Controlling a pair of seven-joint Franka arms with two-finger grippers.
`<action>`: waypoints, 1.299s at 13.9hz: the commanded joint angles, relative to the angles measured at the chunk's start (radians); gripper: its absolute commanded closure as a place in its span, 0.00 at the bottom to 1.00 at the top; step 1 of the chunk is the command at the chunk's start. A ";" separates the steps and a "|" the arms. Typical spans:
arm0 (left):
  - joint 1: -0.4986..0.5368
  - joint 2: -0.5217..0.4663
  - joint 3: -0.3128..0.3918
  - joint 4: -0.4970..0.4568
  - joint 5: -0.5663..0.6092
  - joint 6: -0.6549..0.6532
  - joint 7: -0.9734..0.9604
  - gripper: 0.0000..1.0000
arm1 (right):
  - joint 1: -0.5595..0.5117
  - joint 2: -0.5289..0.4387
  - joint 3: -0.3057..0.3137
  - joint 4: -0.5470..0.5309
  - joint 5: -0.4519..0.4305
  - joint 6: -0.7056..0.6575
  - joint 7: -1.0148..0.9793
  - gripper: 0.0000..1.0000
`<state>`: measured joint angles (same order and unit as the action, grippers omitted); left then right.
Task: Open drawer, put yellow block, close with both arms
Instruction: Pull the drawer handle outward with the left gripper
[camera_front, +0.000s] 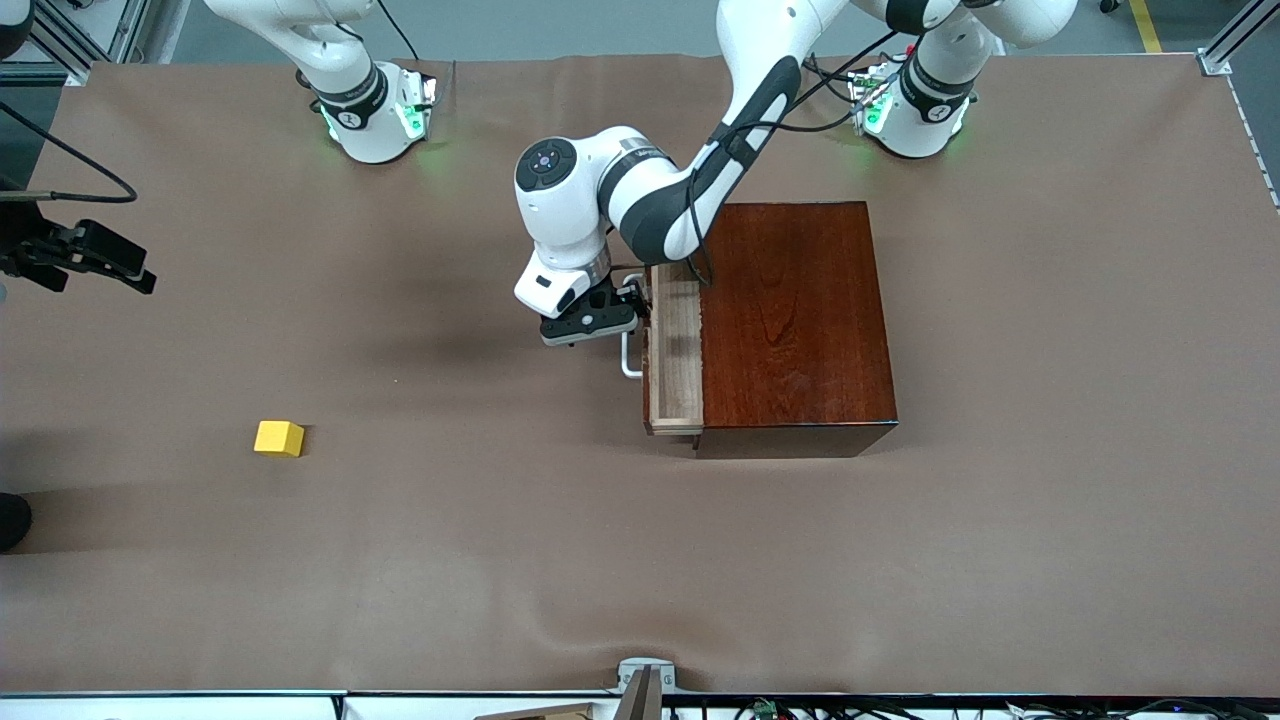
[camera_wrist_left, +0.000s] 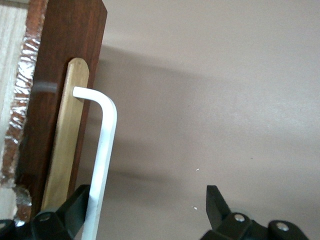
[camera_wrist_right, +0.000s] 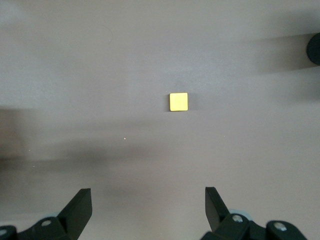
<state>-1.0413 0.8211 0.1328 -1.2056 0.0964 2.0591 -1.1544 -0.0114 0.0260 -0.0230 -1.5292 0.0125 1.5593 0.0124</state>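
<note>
The pale wood drawer (camera_front: 676, 355) of the glossy reddish-brown wooden box (camera_front: 797, 320) stands slightly open. The left gripper (camera_front: 592, 318) sits at its white bar handle (camera_wrist_left: 101, 159), fingers spread, one touching the bar. The spread right gripper (camera_wrist_right: 148, 206) hangs over bare table (camera_front: 640, 560), with the small yellow block (camera_front: 279, 438) well apart toward the right arm's end. Unclamped fingers could slip off the bar, leaving too narrow a gap.

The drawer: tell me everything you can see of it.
The drawer is a pale wood tray pulled only partly out of the glossy reddish-brown box, on the side toward the right arm's end. A white U-shaped bar handle stands off its front on a light wood strip. The left tool is at the handle, its fingers open and one finger next to the bar. What shows of the inside is bare.
</note>
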 joint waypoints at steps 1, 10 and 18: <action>-0.002 0.033 -0.024 0.041 0.016 0.033 -0.033 0.00 | -0.001 -0.011 0.006 -0.008 -0.012 0.001 0.011 0.00; -0.002 0.035 -0.052 0.041 0.016 0.085 -0.123 0.00 | -0.001 -0.011 0.006 -0.008 -0.012 0.001 0.011 0.00; 0.009 0.030 -0.055 0.041 -0.013 0.137 -0.033 0.00 | -0.001 -0.011 0.006 -0.008 -0.012 -0.001 0.009 0.00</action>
<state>-1.0402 0.8235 0.1056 -1.2075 0.0969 2.1565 -1.2003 -0.0109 0.0260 -0.0227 -1.5294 0.0125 1.5592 0.0124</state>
